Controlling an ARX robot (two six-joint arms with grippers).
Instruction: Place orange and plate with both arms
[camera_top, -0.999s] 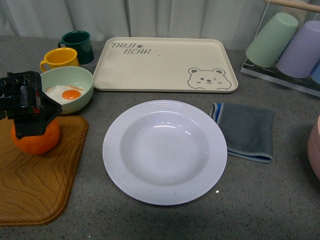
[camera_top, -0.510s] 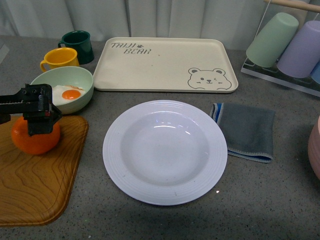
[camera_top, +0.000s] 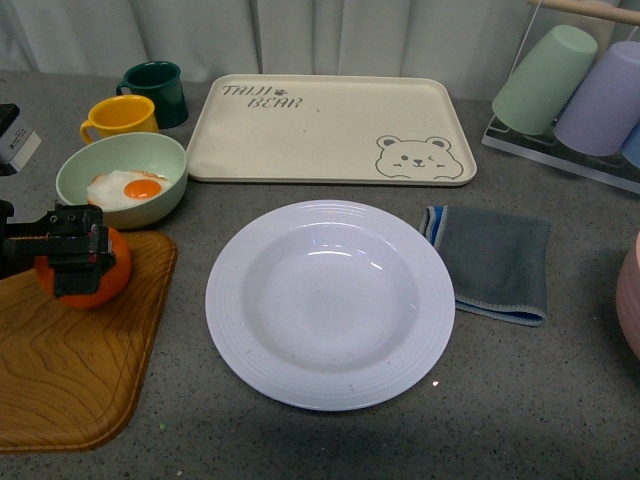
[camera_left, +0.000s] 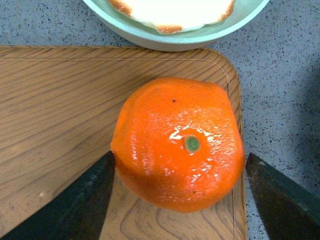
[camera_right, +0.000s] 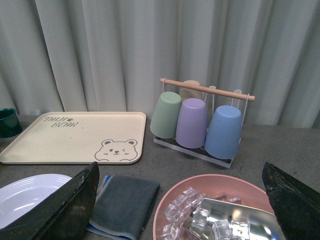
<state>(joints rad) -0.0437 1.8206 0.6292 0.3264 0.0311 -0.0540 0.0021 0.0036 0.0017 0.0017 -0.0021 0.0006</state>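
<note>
The orange (camera_top: 97, 268) is on the far right corner of the wooden board (camera_top: 70, 370), and my left gripper (camera_top: 70, 248) is closing on it from the left. In the left wrist view the orange (camera_left: 177, 142) fills the gap between the two dark fingers (camera_left: 75, 205), with its green stem dot facing the camera. The white plate (camera_top: 228, 300) lies empty in the middle of the counter. My right gripper (camera_right: 180, 167) is out of the front view. It hangs open above a pink bowl, with the plate's rim (camera_right: 25, 192) at the side.
A pale green bowl with a fried egg (camera_top: 120, 180) stands just behind the board. Yellow (camera_top: 120, 118) and green (camera_top: 155, 92) mugs, a bear tray (camera_top: 330, 125), a grey cloth (camera_top: 490, 260) and a cup rack (camera_top: 570, 90) are around. The pink bowl (camera_right: 215, 210) holds ice cubes and a metal scoop.
My left gripper has turned slightly, dropped beside the orange and begun to close on it. The orange has shifted slightly to the right on the board.
</note>
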